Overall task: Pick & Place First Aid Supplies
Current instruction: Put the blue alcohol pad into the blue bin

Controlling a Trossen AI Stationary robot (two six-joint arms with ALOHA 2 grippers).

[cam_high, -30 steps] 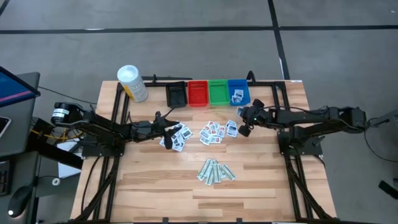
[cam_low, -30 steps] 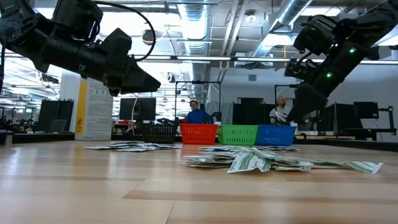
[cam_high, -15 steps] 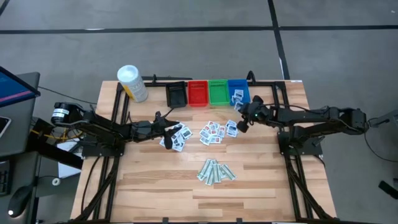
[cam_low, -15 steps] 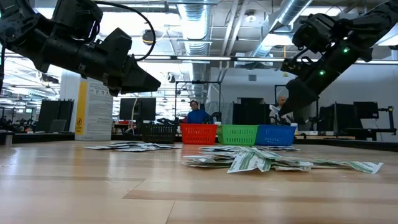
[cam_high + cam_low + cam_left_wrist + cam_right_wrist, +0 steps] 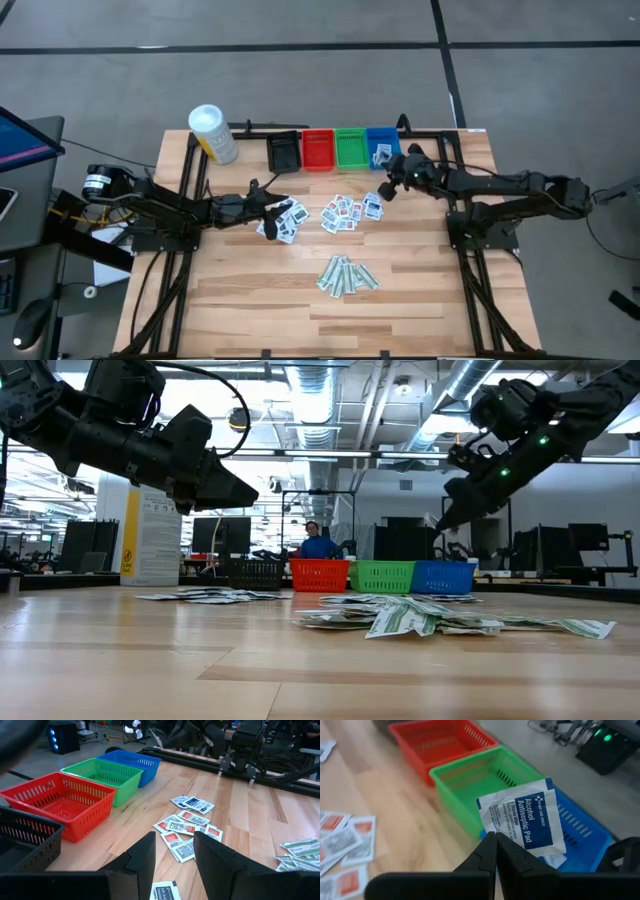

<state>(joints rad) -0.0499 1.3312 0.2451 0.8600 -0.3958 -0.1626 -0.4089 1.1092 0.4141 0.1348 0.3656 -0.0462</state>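
Note:
Small white first aid packets lie flat in three loose groups, one at the table's middle (image 5: 350, 212), one to its left (image 5: 283, 222) and a small one just to its right; pale-green strips (image 5: 347, 275) lie nearer the front. My right gripper (image 5: 388, 187) is shut on a white packet with blue print (image 5: 525, 817), raised in front of the blue bin (image 5: 383, 148), which holds a packet or two. My left gripper (image 5: 173, 860) hovers open above the left group, with one packet (image 5: 165, 891) below its fingers. My right gripper pinches the packet by its lower corner (image 5: 491, 829) between the two fingertips. The fingers slant down toward the table's far left. The packet stands up beyond the fingertips, its printed face showing, lifted clear of the table.
Black (image 5: 284, 152), red (image 5: 318, 150) and green (image 5: 351, 148) bins stand in a row with the blue one along the far edge. A white canister with a yellow label (image 5: 212, 133) stands at the far left. Bare wood lies along the near edge.
My right gripper has risen and swung toward the far edge and the blue bin, tipping up from a steep downward slant to a shallower one. The packet has stayed between its shut fingers.

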